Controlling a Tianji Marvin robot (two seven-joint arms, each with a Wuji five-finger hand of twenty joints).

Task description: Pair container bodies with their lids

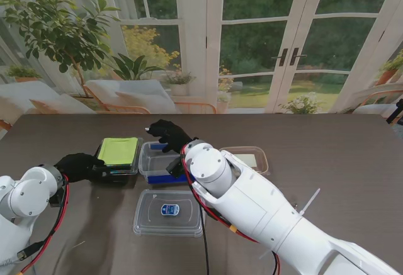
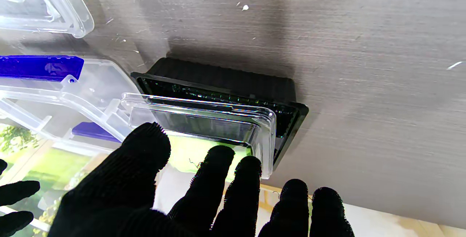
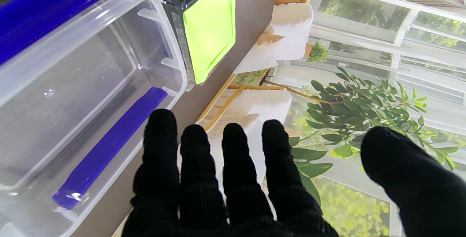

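Stand view, centre frame: left hand touches the green-lidded black box, fingers spread; right hand hovers wide over the clear tub.

Count on the worktop: one black container capped by a clear lid, one clear tub with blue clips, one loose clear lid with a blue label, one shallow clear tray; two black-gloved hands, left hand and right hand.
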